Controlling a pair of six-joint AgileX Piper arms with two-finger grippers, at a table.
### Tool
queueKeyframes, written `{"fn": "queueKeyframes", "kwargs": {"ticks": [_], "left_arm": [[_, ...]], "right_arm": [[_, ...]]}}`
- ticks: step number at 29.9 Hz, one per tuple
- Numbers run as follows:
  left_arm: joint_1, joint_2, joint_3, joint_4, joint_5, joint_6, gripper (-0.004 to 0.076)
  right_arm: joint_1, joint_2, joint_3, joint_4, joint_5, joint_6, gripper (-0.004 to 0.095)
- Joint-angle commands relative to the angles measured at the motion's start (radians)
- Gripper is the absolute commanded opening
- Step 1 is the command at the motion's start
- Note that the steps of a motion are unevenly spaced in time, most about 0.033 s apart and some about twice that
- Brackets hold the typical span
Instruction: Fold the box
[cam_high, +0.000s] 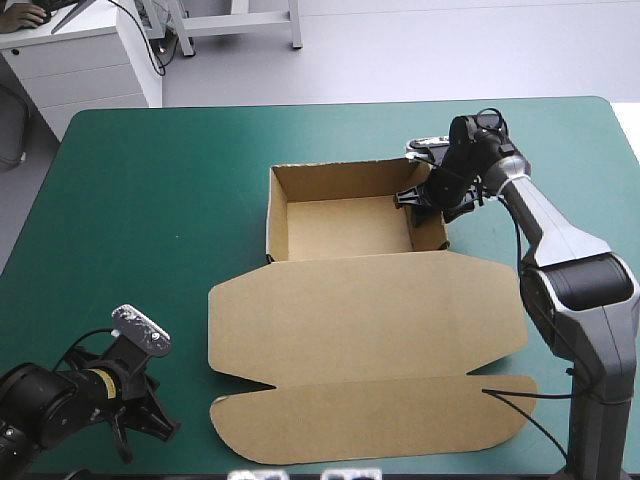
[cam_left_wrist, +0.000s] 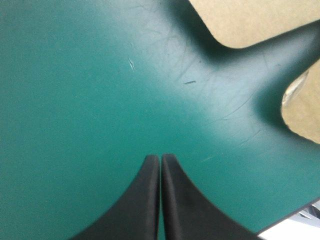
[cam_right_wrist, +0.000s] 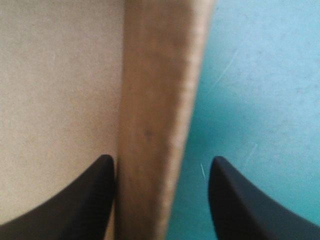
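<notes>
Left jaws are closed: I see both black fingers (cam_left_wrist: 150, 200) pressed together in one pointed arch, holding nothing, over bare teal-green cover at the near left corner of the table (cam_high: 150, 200). Right jaws are open and straddle the right wall (cam_right_wrist: 160, 125) of the brown box (cam_high: 360, 330). One finger lies inside the tray just beside the wall; the other (cam_right_wrist: 240, 200) stands clear of it outside, above the cover. I read the box as sitting at the middle of the table. Its tray (cam_high: 345, 230), walls raised, occupies the far part. The lid lies flat toward the near edge, ending in a front flap (cam_high: 370, 420) with rounded corners. Two rounded corners of board show ahead of the left jaws, apart from them.
</notes>
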Motion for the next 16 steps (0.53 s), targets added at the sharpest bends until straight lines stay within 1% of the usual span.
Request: {"fn": "queueKeyframes", "kwargs": {"ticks": [1,4,5,9,11,14,16], "left_arm": [[-0.008,-0.001,-0.025,-0.003,-0.034,-0.01,-0.0007],[-0.008,-0.001,-0.025,-0.003,-0.034,0.002,-0.0008],[-0.008,-0.001,-0.025,-0.003,-0.034,0.002,-0.0008],[-0.008,-0.001,-0.025,-0.003,-0.038,0.0,-0.0008],[-0.008,-0.001,-0.025,0.0,-0.038,0.0,-0.0008],[-0.008,-0.001,-0.025,0.0,-0.038,0.0,-0.0008],[-0.008,-0.001,-0.025,0.0,-0.038,-0.002,-0.0008]], "right_arm": [[-0.005,-0.057,-0.024,0.008,0.013,0.001,0.024],[-0.005,-0.057,-0.024,0.008,0.013,-0.011,0.0012],[-0.005,-0.057,-0.024,0.008,0.013,-0.016,-0.0019],[-0.005,-0.057,-0.028,-0.004,0.013,-0.026,-0.0014],[-0.005,-0.057,-0.037,-0.037,0.013,-0.03,-0.0014],[-0.007,-0.057,-0.067,-0.138,0.013,-0.03,-0.0019],[-0.019,-0.057,-0.095,-0.242,0.013,-0.026,-0.0019]]}}
